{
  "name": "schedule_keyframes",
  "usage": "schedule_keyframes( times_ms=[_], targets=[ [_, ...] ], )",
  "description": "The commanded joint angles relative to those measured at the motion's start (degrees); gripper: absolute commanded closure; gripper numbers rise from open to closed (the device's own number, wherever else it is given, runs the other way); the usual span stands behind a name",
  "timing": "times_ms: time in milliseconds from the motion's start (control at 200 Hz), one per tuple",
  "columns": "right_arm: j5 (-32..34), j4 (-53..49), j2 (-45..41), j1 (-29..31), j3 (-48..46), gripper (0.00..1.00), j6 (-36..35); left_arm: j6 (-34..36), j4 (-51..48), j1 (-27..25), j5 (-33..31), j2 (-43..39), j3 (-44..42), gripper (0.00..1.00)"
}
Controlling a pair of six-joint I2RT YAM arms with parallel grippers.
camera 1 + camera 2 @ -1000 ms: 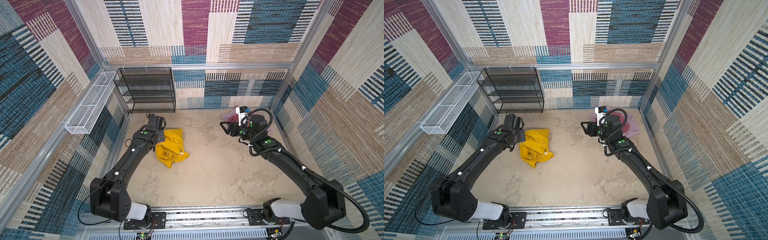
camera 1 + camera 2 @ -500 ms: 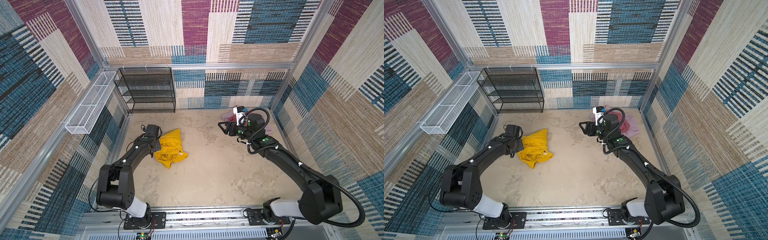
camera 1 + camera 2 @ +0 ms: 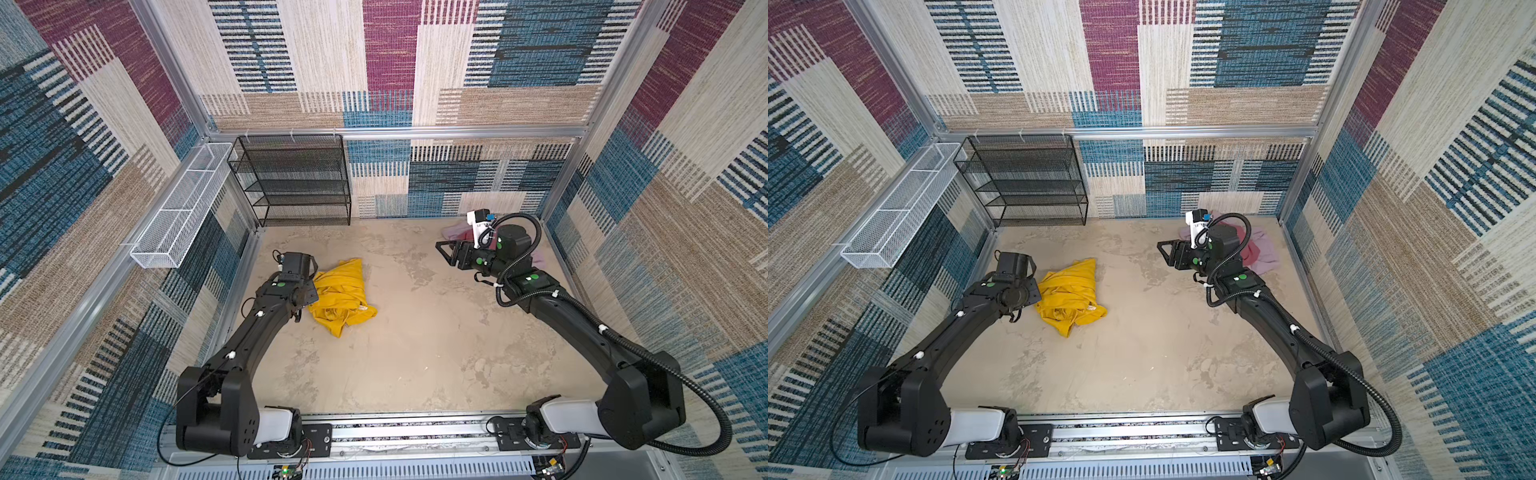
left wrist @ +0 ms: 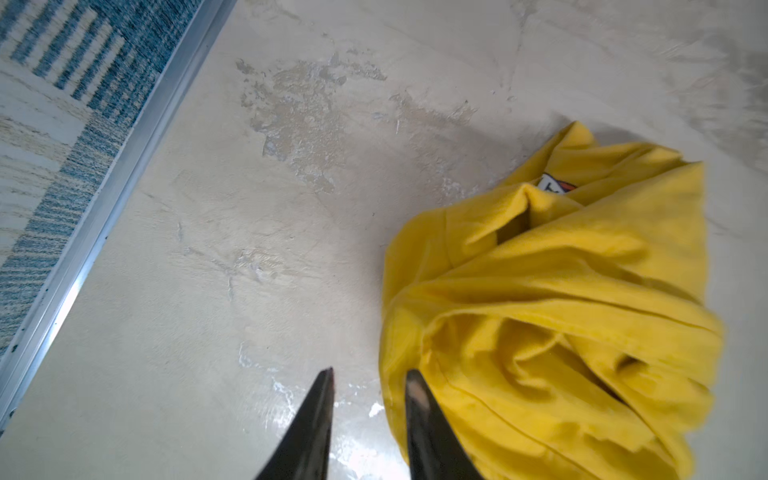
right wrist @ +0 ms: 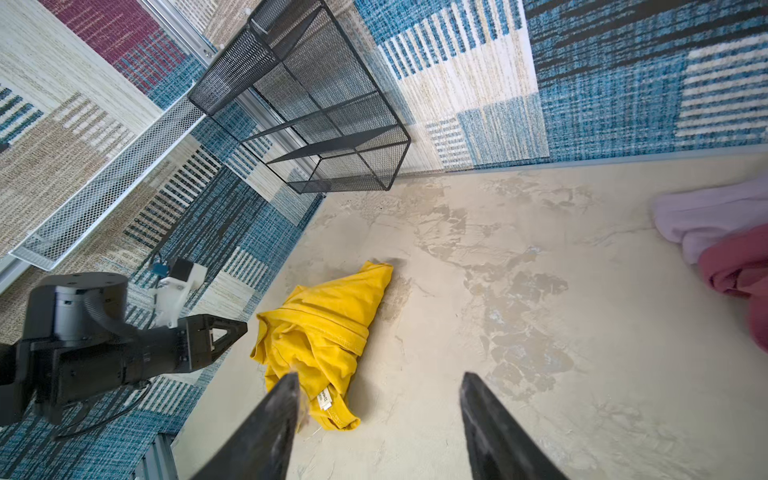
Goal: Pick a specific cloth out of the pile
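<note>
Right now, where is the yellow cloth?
In both top views the yellow cloth lies crumpled on the left, right beside the left pincer, far from the pink cloths in the back right corner.

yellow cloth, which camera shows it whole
A top view: the whole yellow cloth lies in plain sight on the floor. The right wrist view has a fingertip overlapping it; the left wrist view crops it.
</note>
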Motion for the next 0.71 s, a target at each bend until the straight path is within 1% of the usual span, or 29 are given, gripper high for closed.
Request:
schedule_keyframes(
  times_ms=[0, 65, 230, 336, 471, 701],
  targets=[
    [-1.87, 1.69, 0.37, 0.19, 0.64, 0.35, 0.35, -1.55, -6.10, -1.18, 3.17, -3.59, -0.51, 0.69],
    [-2.42, 2.00, 0.59, 0.25, 0.79, 0.35, 0.36, -2.05, -7.66, -3.94, 4.12, -5.47, -1.23, 0.69],
    [-3.14, 2.72, 0.38, 0.36, 0.42, 0.35, 0.49, -4.44, -12.90, -14.83, 0.86, -5.99, -2.47, 0.69],
    [-3.41, 3.37, -0.23, 0.38, -0.54, 0.35, 0.71, -6.52, -12.71, -18.69, 1.16, -4.94, -5.09, 0.69],
    [-3.71, 3.88, -0.68, 0.39, -1.29, 0.35, 0.93, -7.62, -11.80, -20.82, 0.49, -1.89, -7.66, 0.68],
    [-3.61, 3.48, -0.93, 0.43, -1.12, 0.35, 0.63, -6.97, -4.97, -21.84, 0.77, 2.85, -9.88, 0.66]
  ],
)
